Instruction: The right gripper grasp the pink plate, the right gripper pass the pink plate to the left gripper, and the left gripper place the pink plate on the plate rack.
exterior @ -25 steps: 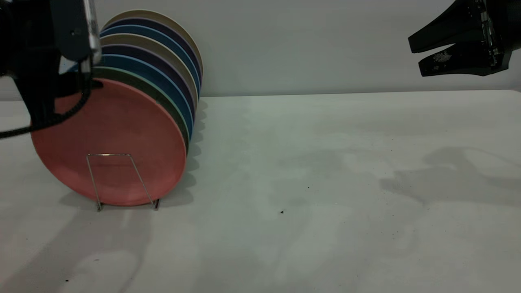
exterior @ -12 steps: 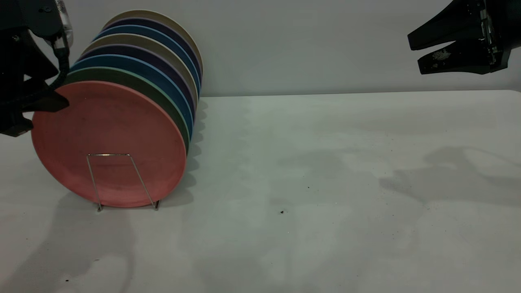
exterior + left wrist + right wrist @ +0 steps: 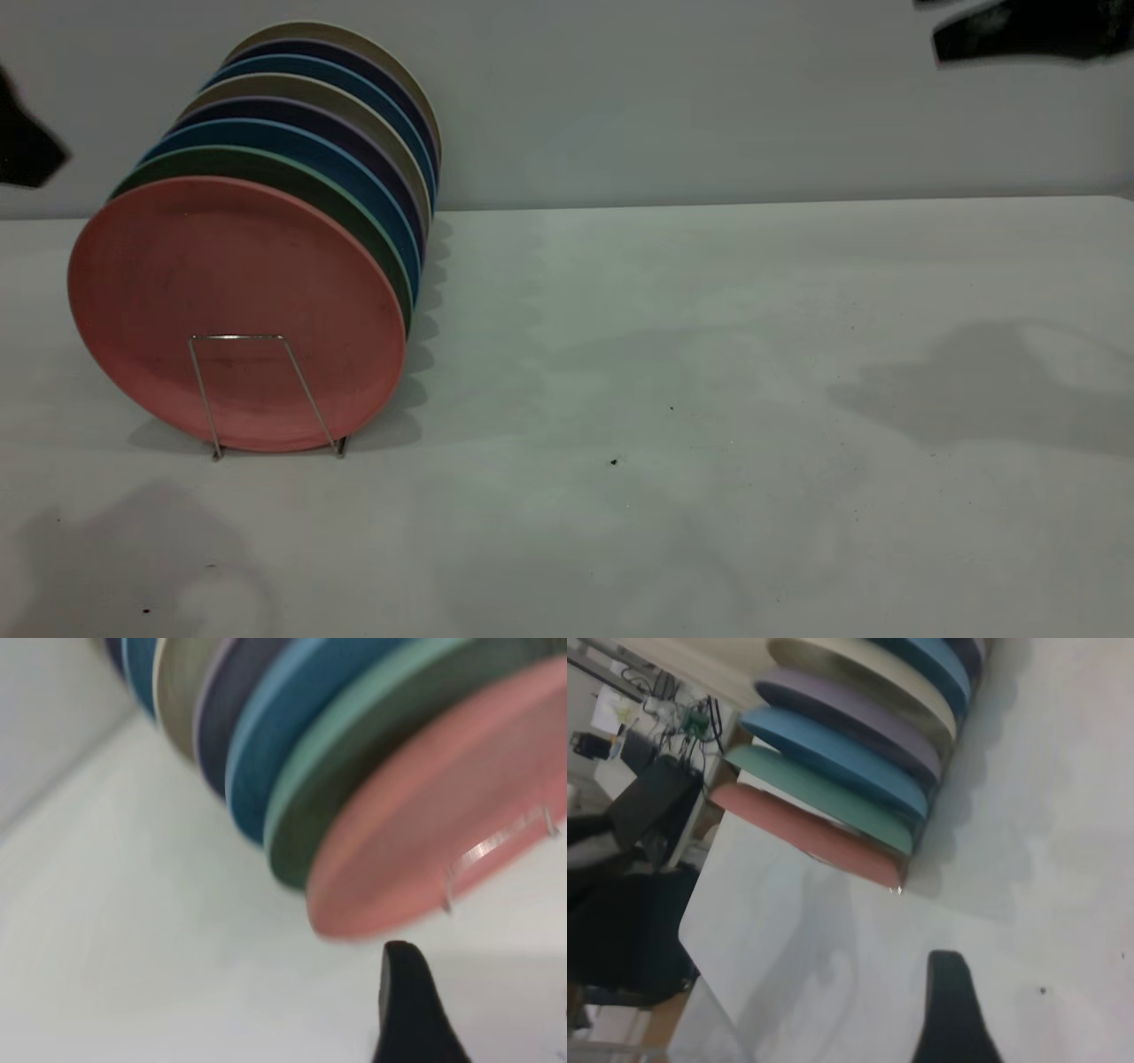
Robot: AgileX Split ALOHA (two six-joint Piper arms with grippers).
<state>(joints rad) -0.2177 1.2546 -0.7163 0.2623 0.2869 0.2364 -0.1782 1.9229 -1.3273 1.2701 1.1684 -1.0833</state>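
Note:
The pink plate [image 3: 221, 275] stands upright at the front of the plate rack [image 3: 235, 337], behind its front wire loop, and leans on a green plate [image 3: 350, 217]. Nothing touches it. One finger [image 3: 31, 151] of the left arm shows at the far left edge, up and away from the plate. The left wrist view has the pink plate [image 3: 425, 824] and the rack wire [image 3: 496, 846] beyond my left gripper [image 3: 483, 988], open and empty. My right gripper [image 3: 928, 25] hangs open at the top right corner, far from the plates, with one finger [image 3: 948, 1010] in its own view.
Behind the pink plate stands a row of upright plates: green, blue [image 3: 354, 173], purple, beige and more. The white table [image 3: 709, 399] stretches wide to the right, with a few dark specks [image 3: 613, 462]. A grey wall closes the back.
The left gripper has let go of the pink plate and drawn back up and to the left, almost out of the exterior view. The right gripper has risen toward the top edge.

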